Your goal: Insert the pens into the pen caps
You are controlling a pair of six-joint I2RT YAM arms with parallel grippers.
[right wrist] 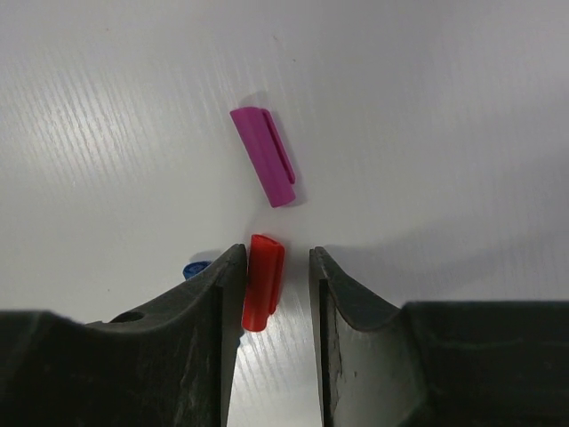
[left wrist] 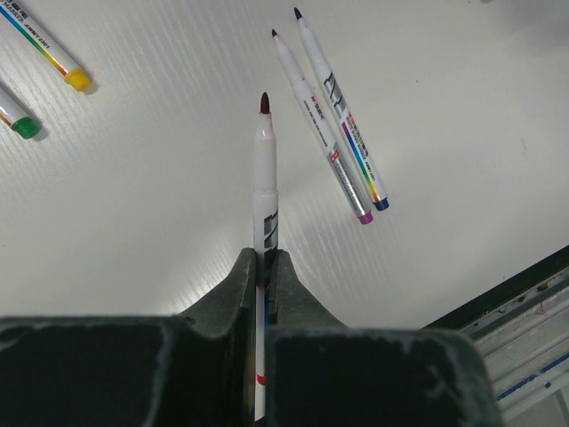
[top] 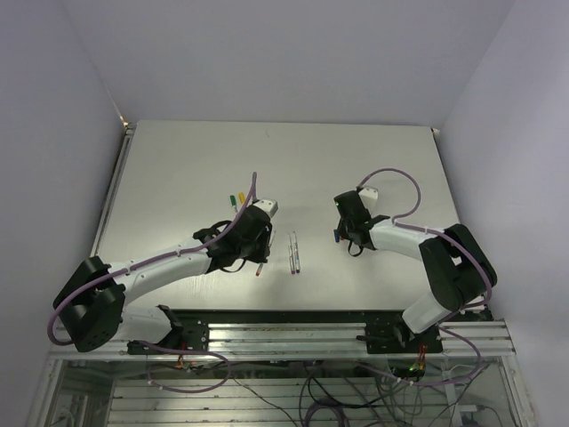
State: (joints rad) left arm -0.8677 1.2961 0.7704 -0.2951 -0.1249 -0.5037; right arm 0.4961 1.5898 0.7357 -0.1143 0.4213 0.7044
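Left gripper (left wrist: 264, 260): jaws pinch red-tipped pen (left wrist: 265, 169)
Right gripper (right wrist: 276, 256): jaws spread around red cap (right wrist: 263, 289) on worktop (right wrist: 444, 107)

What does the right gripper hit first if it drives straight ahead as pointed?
The red cap, sitting between the right gripper's open jaws. Past it, the purple cap lies nearly in line. Depth is unclear: the tabletop might come first.
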